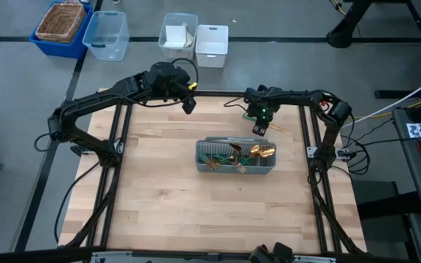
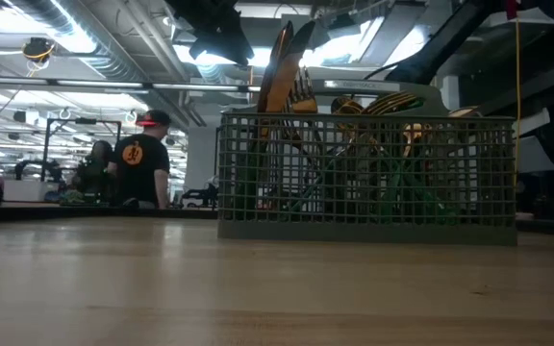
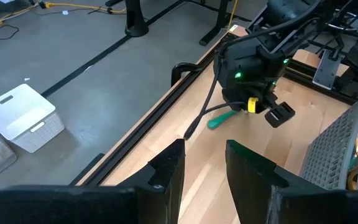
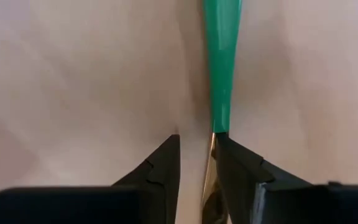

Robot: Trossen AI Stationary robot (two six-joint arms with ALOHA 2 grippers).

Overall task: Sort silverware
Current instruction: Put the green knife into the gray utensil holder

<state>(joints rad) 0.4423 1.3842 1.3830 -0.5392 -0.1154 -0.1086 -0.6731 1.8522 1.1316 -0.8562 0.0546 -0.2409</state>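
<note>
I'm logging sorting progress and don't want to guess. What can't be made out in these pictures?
- Piece at the right gripper: only its green handle and a strip of gold metal show in the right wrist view; its gold head is out of view, so fork, spoon or knife is unclear.
- Silverware count in the mesh caddy: pieces overlap in the high view, and the mesh blurs them in the low view.
- Caddy compartments: too small in the high view.

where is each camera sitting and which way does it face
High: overhead, facing down; both arms, caddy mid-table.
Low: table height, facing the caddy's mesh side; arm parts show at the top.
Left wrist: looks past the open left end effector toward the right arm.
Right wrist: facing the tabletop; right end effector around a green-handled utensil.
Shared: high and low both show the caddy.
</note>
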